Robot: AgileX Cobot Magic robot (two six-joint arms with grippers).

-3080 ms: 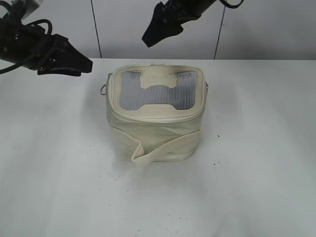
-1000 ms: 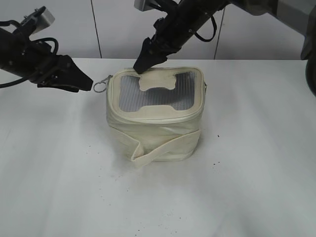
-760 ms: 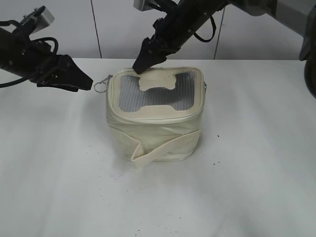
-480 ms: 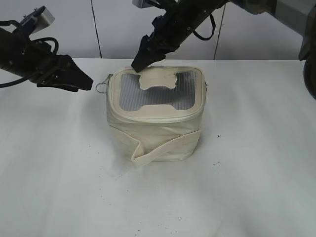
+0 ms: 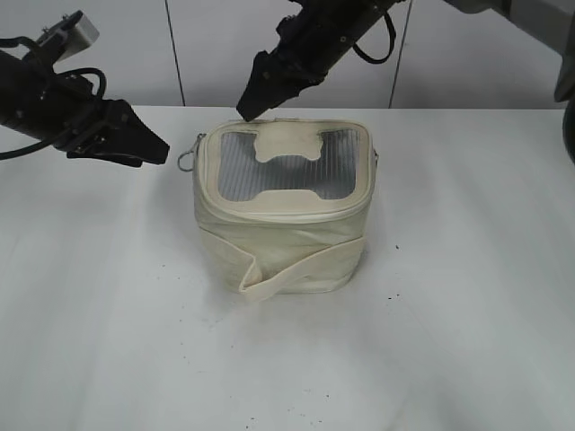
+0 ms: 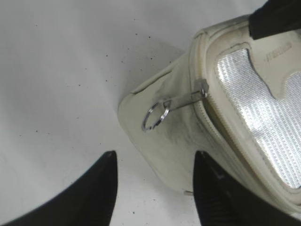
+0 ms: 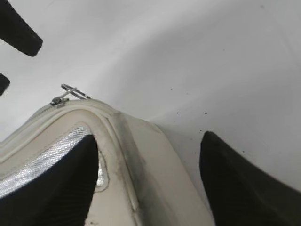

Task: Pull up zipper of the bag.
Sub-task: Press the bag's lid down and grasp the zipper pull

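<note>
The cream boxy bag [image 5: 283,224] stands mid-table, its grey ribbed top with the H-shaped patch facing up. Its zipper track runs round the top rim, and a silver pull with a round ring [image 5: 186,162] hangs off the bag's left corner. The pull also shows in the left wrist view [image 6: 157,115] and the right wrist view [image 7: 70,92]. My left gripper [image 5: 157,144] is open and empty, a short way left of the ring. My right gripper [image 5: 253,97] is open and empty, just above the bag's back left edge [image 7: 141,155].
The white table [image 5: 467,314] surrounds the bag, with a white wall behind. The wide strap band [image 5: 301,265] crosses the bag's front face. A second small metal pull shows at the bag's right side [image 5: 376,158].
My right gripper came down onto the bag's back left top edge, then lifted slightly up and left. My left gripper moved close to the ring pull, and the ring shifted a little.
</note>
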